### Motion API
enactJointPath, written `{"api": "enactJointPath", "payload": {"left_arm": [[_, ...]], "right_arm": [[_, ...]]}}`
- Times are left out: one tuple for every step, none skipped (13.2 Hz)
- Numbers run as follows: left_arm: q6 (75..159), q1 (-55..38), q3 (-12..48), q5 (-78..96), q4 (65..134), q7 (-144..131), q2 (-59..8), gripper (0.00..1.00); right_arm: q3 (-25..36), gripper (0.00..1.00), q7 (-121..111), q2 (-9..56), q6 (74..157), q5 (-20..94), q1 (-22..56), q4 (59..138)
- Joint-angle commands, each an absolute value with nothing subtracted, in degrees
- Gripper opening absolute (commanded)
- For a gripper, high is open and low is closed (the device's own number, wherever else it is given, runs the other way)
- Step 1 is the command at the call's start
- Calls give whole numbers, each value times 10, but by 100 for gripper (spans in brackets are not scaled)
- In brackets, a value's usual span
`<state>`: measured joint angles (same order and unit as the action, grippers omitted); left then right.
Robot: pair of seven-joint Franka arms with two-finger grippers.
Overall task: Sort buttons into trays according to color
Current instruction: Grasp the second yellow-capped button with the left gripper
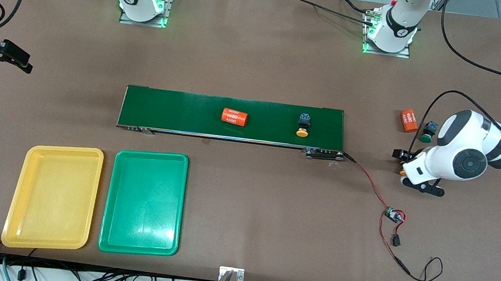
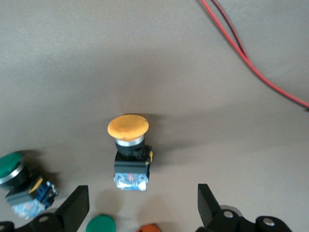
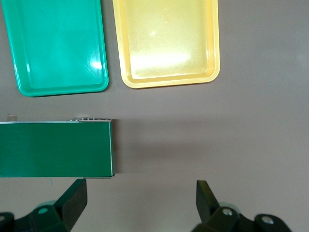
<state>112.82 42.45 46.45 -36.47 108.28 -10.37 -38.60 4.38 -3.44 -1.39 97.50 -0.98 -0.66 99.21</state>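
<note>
Hovering our spread left gripper [image 2: 140, 205] over the yellow-capped button [image 2: 129, 152], lower centre, we risk nudging the neighbouring green-capped button [image 2: 21, 181]; our right gripper [image 3: 140, 203] waits, fingers apart.

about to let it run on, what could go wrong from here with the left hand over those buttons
1. The left hand is open over a yellow button lying on its side; closing on the round cap could let it roll out.
2. A green button and a green cap lie close by, so a finger could nudge them.
</note>
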Motion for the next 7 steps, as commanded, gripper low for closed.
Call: {"api": "enactJointPath", "payload": {"left_arm": [[1177,447,455,-397,1126,-91,-374,95],[1213,455,452,-402,1142,-91,-379,95],[1242,457,441,-413,1153,-91,-386,94],[1261,457,432,-417,1157,-91,-391,89],[1263,457,430,-417,1158,-91,-394,76],[1261,457,431,-417,1158,-92,-393,59],[1259,457,431,-417,1158,-91,-393,44]], "right_arm": [[40,100,-27,-16,968,-18,-7,988],[40,100,-26,-16,968,-18,-7,988],[40,100,-25,-16,969,-18,-7,988],[40,100,-25,-16,971,-18,-8,988],[40,100,-25,-15,972,-18,-10,988],[40,100,-25,-15,971,-18,-10,989],[40,100,-25,-15,970,-18,-11,989]]}}
